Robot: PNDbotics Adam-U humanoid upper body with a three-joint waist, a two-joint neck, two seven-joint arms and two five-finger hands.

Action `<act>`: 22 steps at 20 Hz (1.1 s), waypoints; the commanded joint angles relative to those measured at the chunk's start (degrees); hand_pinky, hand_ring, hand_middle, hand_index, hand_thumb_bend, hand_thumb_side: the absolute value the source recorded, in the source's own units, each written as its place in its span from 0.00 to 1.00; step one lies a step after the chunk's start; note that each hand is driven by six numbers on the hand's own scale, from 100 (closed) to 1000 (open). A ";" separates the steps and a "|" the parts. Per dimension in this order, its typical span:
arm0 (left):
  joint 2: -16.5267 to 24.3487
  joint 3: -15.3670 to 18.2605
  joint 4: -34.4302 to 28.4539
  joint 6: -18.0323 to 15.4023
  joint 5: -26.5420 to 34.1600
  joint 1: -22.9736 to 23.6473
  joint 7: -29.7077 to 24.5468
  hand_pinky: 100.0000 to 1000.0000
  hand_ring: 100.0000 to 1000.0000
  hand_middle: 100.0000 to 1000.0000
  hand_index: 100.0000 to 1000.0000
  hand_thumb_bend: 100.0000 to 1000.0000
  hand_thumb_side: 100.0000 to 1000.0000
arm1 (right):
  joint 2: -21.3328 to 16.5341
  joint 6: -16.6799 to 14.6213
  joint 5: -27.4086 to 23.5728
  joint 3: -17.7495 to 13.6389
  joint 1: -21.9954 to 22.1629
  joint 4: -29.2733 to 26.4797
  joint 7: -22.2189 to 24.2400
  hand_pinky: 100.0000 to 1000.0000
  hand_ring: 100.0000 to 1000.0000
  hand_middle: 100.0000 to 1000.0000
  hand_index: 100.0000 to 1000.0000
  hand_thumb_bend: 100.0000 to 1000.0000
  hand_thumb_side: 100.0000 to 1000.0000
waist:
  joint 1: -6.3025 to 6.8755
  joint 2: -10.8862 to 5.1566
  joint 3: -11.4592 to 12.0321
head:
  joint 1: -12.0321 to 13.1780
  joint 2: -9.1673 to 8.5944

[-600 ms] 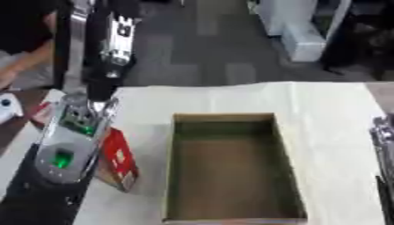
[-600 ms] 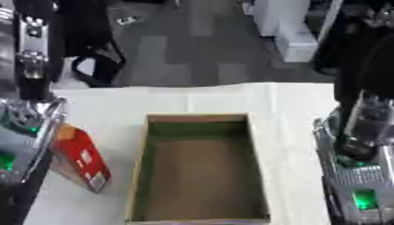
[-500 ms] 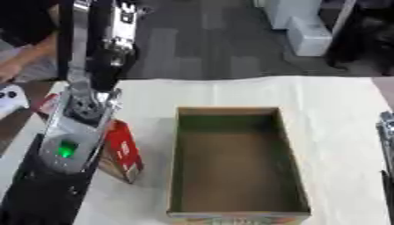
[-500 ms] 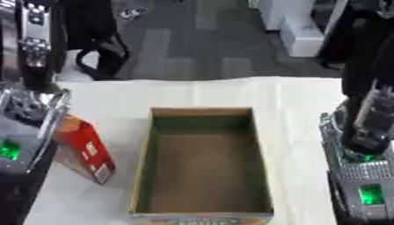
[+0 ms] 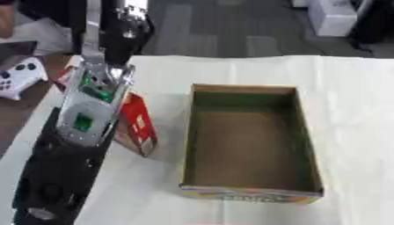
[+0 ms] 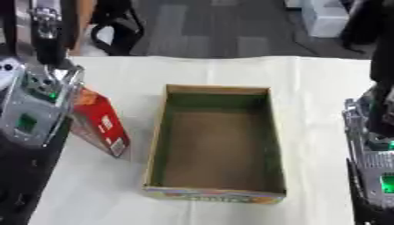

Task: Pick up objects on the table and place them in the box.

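Red carton [image 5: 137, 124] leaning at the frame's left, beside the open cardboard box [image 5: 250, 139].
It is showing a white label; arm hardware is hiding both hands, so finger state cannot be told.

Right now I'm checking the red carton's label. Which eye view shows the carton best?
The right eye view: the red carton shows most of its side face, only its left edge behind the left arm. In the left eye view the arm covers much of it, leaving a narrower strip.
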 commanded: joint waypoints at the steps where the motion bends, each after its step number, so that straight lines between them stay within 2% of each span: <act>1: 3.05 0.73 -1.03 -0.50 -1.72 0.01 -1.32 0.70 0.69 0.78 0.86 0.07 0.63 | -1.43 0.58 -0.14 -0.36 0.00 -0.76 0.06 0.50 0.74 0.82 0.85 0.00 0.79 | 0.21 -0.58 -0.06 | 0.64 0.53; 2: 4.63 0.75 -0.62 -0.72 -2.83 0.54 -2.73 0.70 0.69 0.78 0.87 0.20 0.62 | -1.82 0.73 -0.10 -0.40 0.35 -0.76 0.12 0.50 0.74 0.82 0.85 0.00 0.79 | 0.36 -0.53 -0.15 | 0.50 0.72; 3: 5.74 0.91 -0.28 -1.02 -3.74 0.94 -4.12 0.70 0.69 0.78 0.87 0.16 0.62 | -2.07 0.82 -0.10 -0.43 0.59 -0.76 0.13 0.50 0.74 0.82 0.85 0.00 0.79 | 0.43 -0.50 -0.23 | 0.45 0.83; 4: 7.40 0.90 0.22 -1.35 -4.78 1.47 -5.97 0.71 0.69 0.78 0.87 0.33 0.58 | -2.37 0.94 -0.08 -0.49 0.89 -0.76 0.14 0.49 0.74 0.82 0.85 0.00 0.79 | 0.60 -0.45 -0.32 | 0.26 1.03; 5: 8.51 1.04 0.59 -1.70 -5.55 1.81 -7.62 0.71 0.69 0.78 0.87 0.32 0.58 | -2.54 1.01 -0.08 -0.53 1.08 -0.76 0.12 0.49 0.74 0.82 0.85 0.00 0.79 | 0.67 -0.43 -0.40 | 0.18 1.15; 6: 9.87 1.07 1.00 -2.04 -6.28 2.14 -9.31 0.71 0.69 0.78 0.87 0.44 0.54 | -2.70 1.10 -0.07 -0.59 1.32 -0.76 0.11 0.48 0.74 0.82 0.85 0.00 0.79 | 0.80 -0.36 -0.43 | 0.05 1.32; 8: 13.33 1.19 2.00 -2.95 -7.78 2.73 -13.43 0.73 0.70 0.78 0.87 0.58 0.50 | -2.98 1.32 -0.07 -0.65 1.83 -0.76 0.12 0.48 0.74 0.82 0.85 0.00 0.79 | 1.09 -0.18 -0.51 | -0.05 1.64; 9: 14.54 1.38 2.35 -3.36 -8.15 2.87 -15.11 0.72 0.70 0.78 0.87 0.52 0.51 | -3.04 1.39 -0.09 -0.65 1.97 -0.76 0.14 0.48 0.74 0.82 0.85 0.00 0.79 | 1.16 -0.12 -0.55 | -0.06 1.72; 10: 15.65 1.50 2.62 -3.67 -8.40 2.99 -16.48 0.73 0.71 0.79 0.87 0.65 0.47 | -3.11 1.45 -0.10 -0.65 2.10 -0.76 0.17 0.47 0.74 0.82 0.85 0.00 0.79 | 1.28 -0.07 -0.56 | -0.14 1.83; 11: 17.47 1.49 2.96 -3.96 -8.89 3.17 -18.13 0.74 0.71 0.79 0.87 0.65 0.47 | -3.23 1.52 -0.11 -0.65 2.28 -0.76 0.21 0.47 0.74 0.82 0.85 0.00 0.79 | 1.43 -0.01 -0.62 | -0.20 1.97; 12: 19.06 1.47 3.26 -4.20 -9.34 3.34 -19.69 0.74 0.73 0.79 0.88 0.71 0.45 | -3.32 1.60 -0.13 -0.66 2.44 -0.76 0.24 0.47 0.74 0.82 0.85 0.00 0.79 | 1.59 0.04 -0.69 | -0.27 2.11; 17: 25.42 1.17 4.66 -4.72 -10.84 4.40 -28.94 0.78 0.76 0.81 0.89 0.73 0.49 | -3.61 1.89 -0.28 -0.65 3.07 -0.76 0.37 0.46 0.73 0.82 0.85 0.00 0.79 | 2.44 0.22 -1.11 | -0.20 2.27; 19: 27.44 0.78 5.66 -4.53 -9.48 4.71 -33.67 0.79 0.77 0.81 0.89 0.75 0.50 | -3.70 1.98 -0.34 -0.60 3.18 -0.76 0.48 0.46 0.73 0.82 0.85 0.00 0.79 | 2.70 0.29 -1.34 | -0.10 2.12; 20: 28.41 0.65 6.19 -4.38 -8.21 4.84 -36.19 0.81 0.78 0.82 0.90 0.80 0.49 | -3.75 2.05 -0.31 -0.61 3.22 -0.76 0.52 0.45 0.73 0.82 0.85 0.00 0.79 | 2.82 0.34 -1.46 | -0.12 2.04; 21: 29.47 0.55 6.78 -4.19 -6.38 4.97 -39.08 0.81 0.78 0.82 0.90 0.79 0.49 | -3.79 2.07 -0.33 -0.60 3.27 -0.76 0.55 0.45 0.73 0.82 0.85 0.00 0.79 | 2.92 0.37 -1.58 | -0.13 1.97; 22: 30.27 0.67 7.15 -3.97 -4.56 5.03 -41.51 0.82 0.78 0.82 0.90 0.85 0.47 | -3.83 2.10 -0.34 -0.62 3.34 -0.76 0.56 0.45 0.73 0.82 0.85 0.00 0.79 | 3.02 0.41 -1.65 | -0.18 1.92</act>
